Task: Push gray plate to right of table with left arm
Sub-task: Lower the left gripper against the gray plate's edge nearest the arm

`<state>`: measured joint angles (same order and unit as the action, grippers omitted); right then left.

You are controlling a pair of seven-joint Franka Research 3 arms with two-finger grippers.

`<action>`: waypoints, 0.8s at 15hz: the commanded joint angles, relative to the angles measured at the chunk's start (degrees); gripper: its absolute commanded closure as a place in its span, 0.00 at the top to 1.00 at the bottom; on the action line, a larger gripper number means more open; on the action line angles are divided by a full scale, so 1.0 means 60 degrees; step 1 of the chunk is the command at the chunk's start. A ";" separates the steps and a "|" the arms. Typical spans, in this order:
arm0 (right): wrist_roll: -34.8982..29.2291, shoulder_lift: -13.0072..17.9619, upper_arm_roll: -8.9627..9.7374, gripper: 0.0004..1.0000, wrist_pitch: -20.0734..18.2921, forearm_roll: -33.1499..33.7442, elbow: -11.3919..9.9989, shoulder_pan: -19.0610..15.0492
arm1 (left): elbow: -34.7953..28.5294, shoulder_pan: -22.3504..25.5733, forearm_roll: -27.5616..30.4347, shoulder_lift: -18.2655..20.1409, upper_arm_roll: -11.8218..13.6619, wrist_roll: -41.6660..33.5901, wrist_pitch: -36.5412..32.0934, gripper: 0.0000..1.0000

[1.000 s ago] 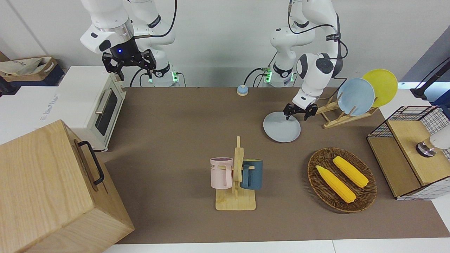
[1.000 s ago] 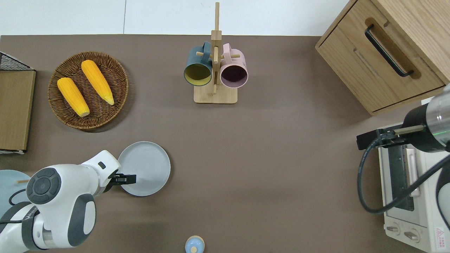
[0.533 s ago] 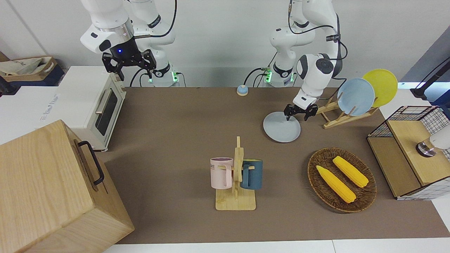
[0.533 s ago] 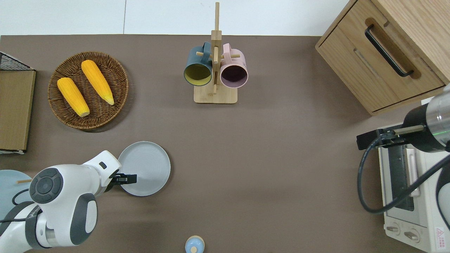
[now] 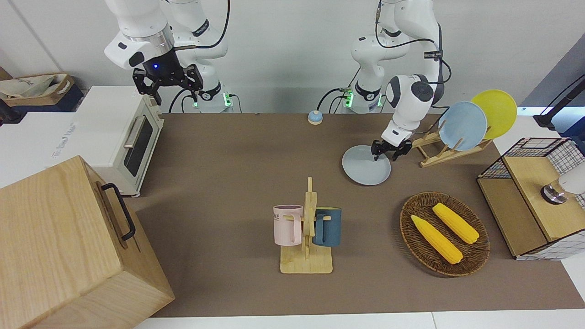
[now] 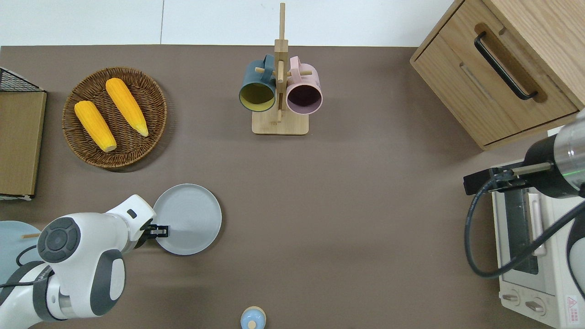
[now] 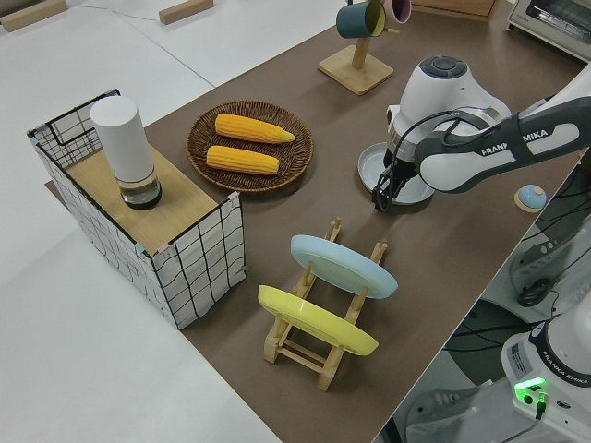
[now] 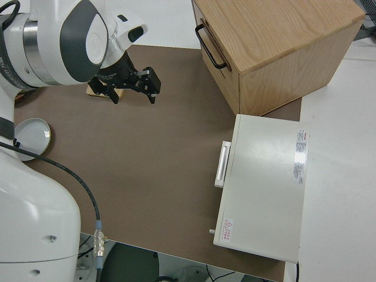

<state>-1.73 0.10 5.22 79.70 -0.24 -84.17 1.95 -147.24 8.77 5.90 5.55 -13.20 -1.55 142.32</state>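
The gray plate (image 5: 366,167) lies flat on the brown table (image 5: 228,183), toward the left arm's end; it also shows in the overhead view (image 6: 189,218) and the left side view (image 7: 406,177). My left gripper (image 5: 386,154) points down, open and empty, over the plate's rim on the left arm's side (image 6: 162,230). In the left side view its fingertips (image 7: 379,203) are low by that rim; I cannot tell if they touch it. The right arm is parked, its gripper (image 5: 167,87) open.
A wooden rack (image 5: 445,151) with a sky-blue and a yellow plate stands beside the gray plate. A wicker basket (image 5: 444,233) of corn, a mug stand (image 5: 306,228), a small bell (image 5: 314,118), a toaster oven (image 5: 123,137) and a wooden cabinet (image 5: 68,246) stand around.
My left gripper has come down over the plate's rim. The plate has not moved. The right arm is still.
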 commanded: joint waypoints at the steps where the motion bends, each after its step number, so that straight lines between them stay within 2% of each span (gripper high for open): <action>1: 0.0010 0.0072 0.0053 0.98 -0.0114 -0.0077 -0.0005 -0.0105 | -0.0142 0.0003 0.0116 0.0057 0.0003 0.0067 0.0201 0.00; 4: 0.0010 0.0072 0.0053 0.98 -0.0114 -0.0077 -0.0005 -0.0105 | -0.0128 -0.0011 0.0116 0.0042 -0.0011 0.0111 0.0216 0.00; 7: 0.0024 0.0072 0.0053 0.98 -0.0114 -0.0077 0.0009 -0.0105 | -0.0084 -0.0187 0.0116 -0.0016 -0.0157 0.0783 0.0245 0.00; 12: 0.0024 0.0072 0.0053 0.98 -0.0114 -0.0077 -0.0005 -0.0105 | 0.0355 -0.1590 0.0656 -0.0587 -0.0187 0.1823 0.0319 0.00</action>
<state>-1.73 0.10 5.22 79.70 -0.24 -84.17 1.95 -146.55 4.98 6.85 5.60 -14.10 4.97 142.77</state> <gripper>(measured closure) 0.013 0.965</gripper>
